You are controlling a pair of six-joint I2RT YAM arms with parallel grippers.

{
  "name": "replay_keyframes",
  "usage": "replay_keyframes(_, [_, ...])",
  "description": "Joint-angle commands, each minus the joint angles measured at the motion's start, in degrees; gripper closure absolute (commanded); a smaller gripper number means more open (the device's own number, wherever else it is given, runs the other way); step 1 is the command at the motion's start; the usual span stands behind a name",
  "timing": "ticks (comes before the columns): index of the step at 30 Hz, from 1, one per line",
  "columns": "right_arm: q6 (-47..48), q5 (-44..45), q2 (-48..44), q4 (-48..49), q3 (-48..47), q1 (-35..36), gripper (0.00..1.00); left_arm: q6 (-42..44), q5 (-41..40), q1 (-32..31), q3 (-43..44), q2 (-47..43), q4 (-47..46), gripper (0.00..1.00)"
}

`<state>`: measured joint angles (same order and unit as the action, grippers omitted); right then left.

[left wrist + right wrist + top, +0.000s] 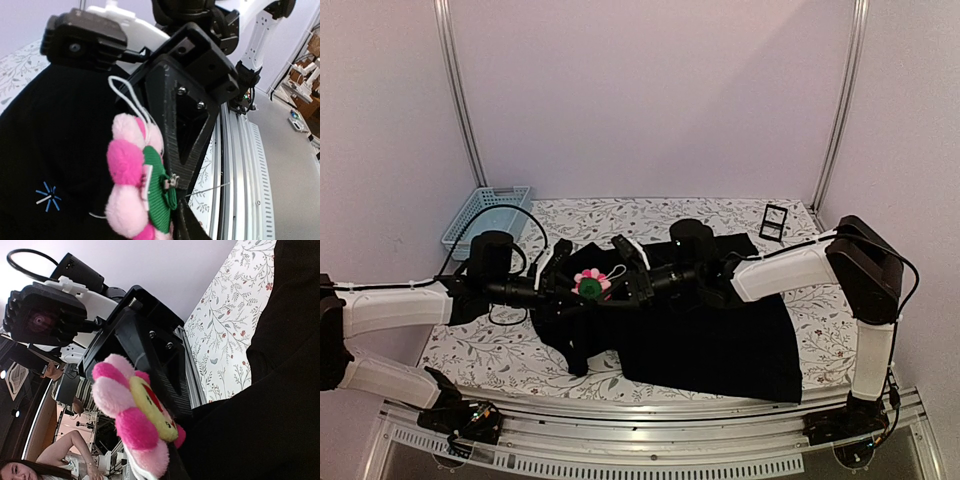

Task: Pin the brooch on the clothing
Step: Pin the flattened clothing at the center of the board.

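I have the brooch up off the table, over the left-hand part of the black shirt as the top view shows it, with both arms meeting on it. My right tool is pressed together, its tip on the metal clasp of the green backing, so I read it as pinching the brooch there. My left tool sits right against the petals from the other side. I cannot tell whether it grips them or is merely beside them.

My worries from here:
- **Needle direction:** the needle stands open and, in the left wrist view, points away from the fabric toward the table's edge. A push now would pierce nothing.
- **Weak hold:** a grip on so small a clasp could let the plush flower swivel.
- **Slack cloth:** the fabric would likely dimple under the point rather than take it, or the point might catch two layers.
- **Snags and knocks:** the white loop could hook a finger, and the two tools are close enough to knock each other.
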<state>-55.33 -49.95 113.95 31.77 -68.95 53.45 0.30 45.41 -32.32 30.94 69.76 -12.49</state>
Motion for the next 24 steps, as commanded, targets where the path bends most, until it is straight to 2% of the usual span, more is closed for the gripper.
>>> replay_keyframes(1, [-0.65,-1.64,0.00,1.57,-0.97,0.12,1.00,-2.94,2.93,-0.47,-0.36,-0.80,-4.03,0.81])
replay_keyframes(6, [-0.91,-1.89,0.46,2.33,-1.06,0.15,1.00,-5.31,3.96,-0.71,-0.67,-0.92,-4.99,1.00])
replay_keyframes(10, [-0.50,-2.12,0.23,1.49,-1.09,-0.02,0.99,-6.85,4.05,-0.78,-0.65,-1.38,-4.23,1.00])
replay_keyframes(13, [0.55,-2.61,-0.95,-0.47,-0.55,-0.77,0.91,-8.83,4.54,-0.73,-0.36,-1.76,-3.65,1.00])
replay_keyframes(16, [4.09,-2.45,-2.74,-7.04,-0.62,-2.04,0.78,-12.22,4.27,-0.73,-0.03,-2.07,-2.52,1.00])
replay_keyframes(21, [15.52,-0.63,-7.93,-18.20,-1.43,-3.40,0.59,-18.32,3.98,-0.56,0.20,-1.67,-1.33,1.00])
replay_keyframes(24, [23.23,0.45,-9.53,-26.07,-4.05,-4.01,0.53,-19.10,3.78,-0.56,0.15,-1.36,-0.84,1.00])
